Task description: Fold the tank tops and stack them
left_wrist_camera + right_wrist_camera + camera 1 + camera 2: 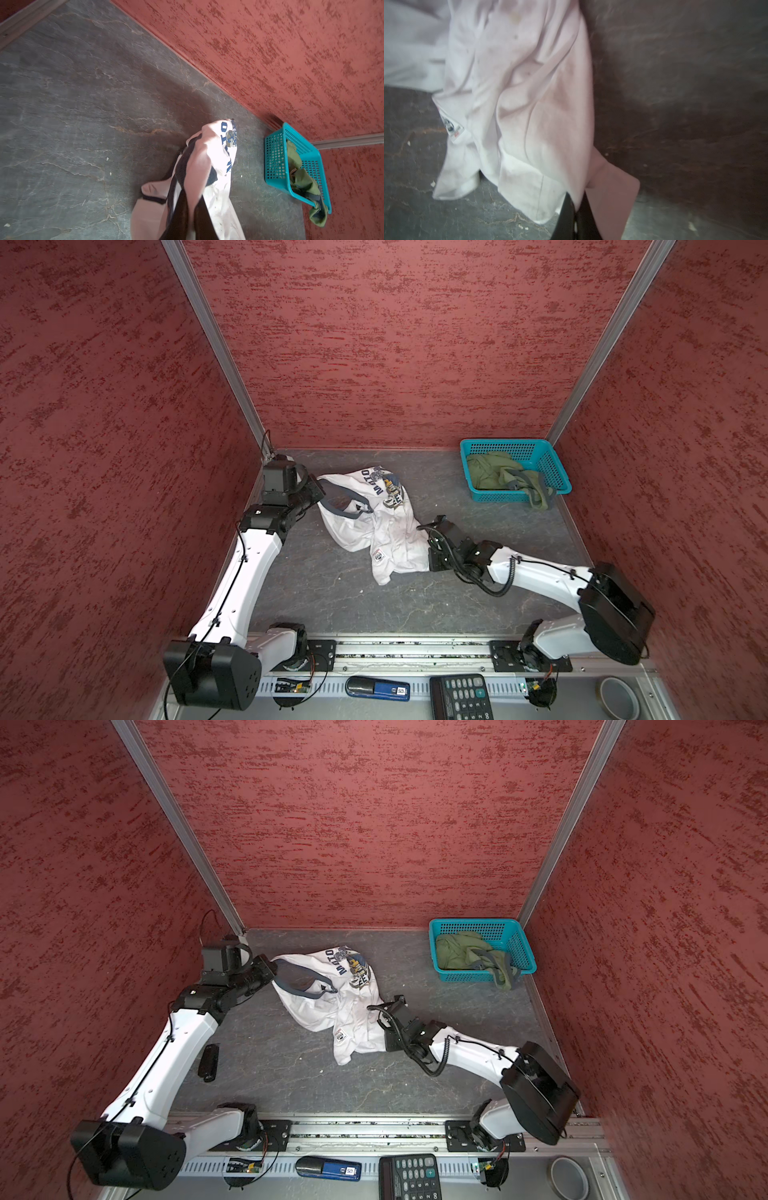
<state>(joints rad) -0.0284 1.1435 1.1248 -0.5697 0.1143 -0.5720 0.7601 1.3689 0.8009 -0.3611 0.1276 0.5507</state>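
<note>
The white tank top (374, 531) (345, 1006) lies crumpled mid-table, its navy lettering toward the back wall. My left gripper (319, 490) (272, 969) is shut on its navy-trimmed strap end; in the left wrist view the cloth (216, 187) is pinched between the dark fingers of the left gripper (191, 219). My right gripper (427, 531) (377, 1011) (576, 209) is shut on the hem of the white top (519, 93) on its right side. The olive green tank top (498, 477) (465, 955) (301, 176) sits bunched in the basket, one end hanging over the front rim.
The teal basket (511, 443) (473, 922) (276, 158) stands in the back right corner. A small black object (208, 1063) lies by the left arm. A calculator (461, 697), a blue device (376, 689) and a tape roll (619, 697) sit on the front ledge. Red walls enclose three sides.
</note>
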